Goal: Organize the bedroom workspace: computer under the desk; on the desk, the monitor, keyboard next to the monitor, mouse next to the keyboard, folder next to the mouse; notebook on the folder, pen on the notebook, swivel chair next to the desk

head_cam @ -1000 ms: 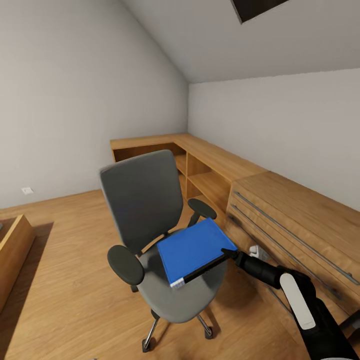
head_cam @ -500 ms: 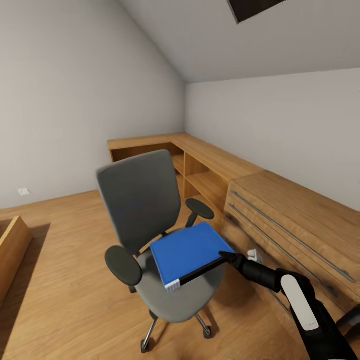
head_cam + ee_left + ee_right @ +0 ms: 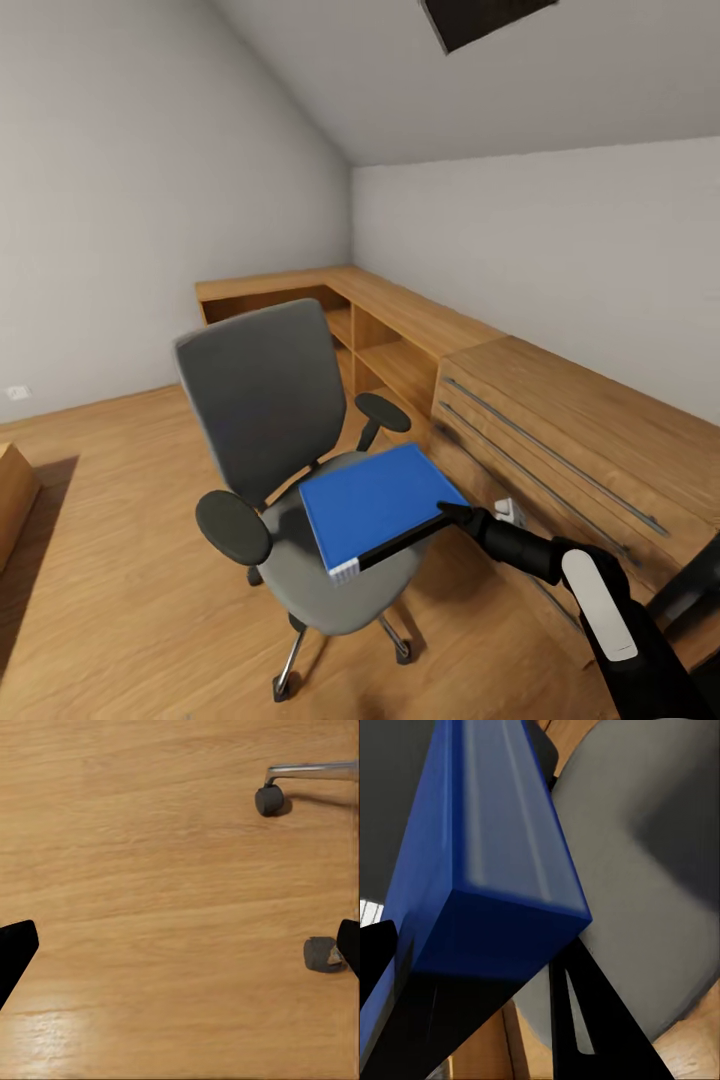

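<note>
A grey swivel chair (image 3: 262, 395) stands on the wooden floor in front of the cabinet (image 3: 400, 315). A blue folder (image 3: 378, 503) lies tilted over its seat. My right gripper (image 3: 447, 513) is shut on the folder's near right corner. In the right wrist view the folder (image 3: 487, 855) sits between the black fingers (image 3: 585, 1020), with the grey seat (image 3: 652, 870) behind it. My left gripper (image 3: 180, 952) hangs open over the floor, its fingertips spread wide with nothing between them. Computer, monitor, keyboard, mouse, notebook and pen are out of view.
The L-shaped wooden cabinet runs along the back and right walls, with open shelves and a drawer unit (image 3: 560, 420) at the right. A small white part of my right arm shows beside the gripper. Two chair casters (image 3: 268, 799) (image 3: 319, 954) show under the left wrist. A wooden box edge (image 3: 12, 495) is at far left.
The whole view has slid left, so the camera has turned. The folder stays in my right gripper and now sits a little further right over the seat.
</note>
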`<state>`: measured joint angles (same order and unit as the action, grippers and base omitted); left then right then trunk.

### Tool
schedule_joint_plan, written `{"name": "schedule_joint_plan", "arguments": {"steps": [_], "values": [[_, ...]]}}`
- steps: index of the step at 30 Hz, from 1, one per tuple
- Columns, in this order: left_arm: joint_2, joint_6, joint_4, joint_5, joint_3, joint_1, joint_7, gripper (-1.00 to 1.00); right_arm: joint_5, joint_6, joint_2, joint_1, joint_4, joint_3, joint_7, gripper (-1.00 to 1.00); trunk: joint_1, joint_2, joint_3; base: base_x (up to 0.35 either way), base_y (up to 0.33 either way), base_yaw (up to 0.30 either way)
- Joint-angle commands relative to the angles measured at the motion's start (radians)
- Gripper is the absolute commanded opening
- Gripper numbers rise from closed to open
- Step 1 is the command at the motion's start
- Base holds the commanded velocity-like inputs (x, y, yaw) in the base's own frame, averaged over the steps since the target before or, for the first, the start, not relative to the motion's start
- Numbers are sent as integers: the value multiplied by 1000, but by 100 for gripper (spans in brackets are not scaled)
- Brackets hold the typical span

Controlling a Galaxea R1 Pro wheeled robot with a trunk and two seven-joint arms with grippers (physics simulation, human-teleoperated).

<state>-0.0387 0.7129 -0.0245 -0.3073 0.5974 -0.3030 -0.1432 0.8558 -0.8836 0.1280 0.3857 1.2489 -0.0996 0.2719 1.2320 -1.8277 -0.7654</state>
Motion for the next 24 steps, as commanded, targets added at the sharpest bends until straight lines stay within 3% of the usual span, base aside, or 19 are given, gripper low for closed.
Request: {"name": "schedule_joint_plan", "arguments": {"steps": [1,18,24], "values": [[0,3,1,-11,3,-1,-8,100,-8,-5,0,1,0,-2,5,-100,0,0,0,-58,15,-181],[2,2,1,-12,2,-1,-9,100,-9,8,-2,1,14,-1,6,-100,-61,112,55,-4,1,-242],[1,3,1,-11,3,-1,-10,100,-10,8,-2,1,25,0,7,-100,-84,154,73,0,0,-70]]}}
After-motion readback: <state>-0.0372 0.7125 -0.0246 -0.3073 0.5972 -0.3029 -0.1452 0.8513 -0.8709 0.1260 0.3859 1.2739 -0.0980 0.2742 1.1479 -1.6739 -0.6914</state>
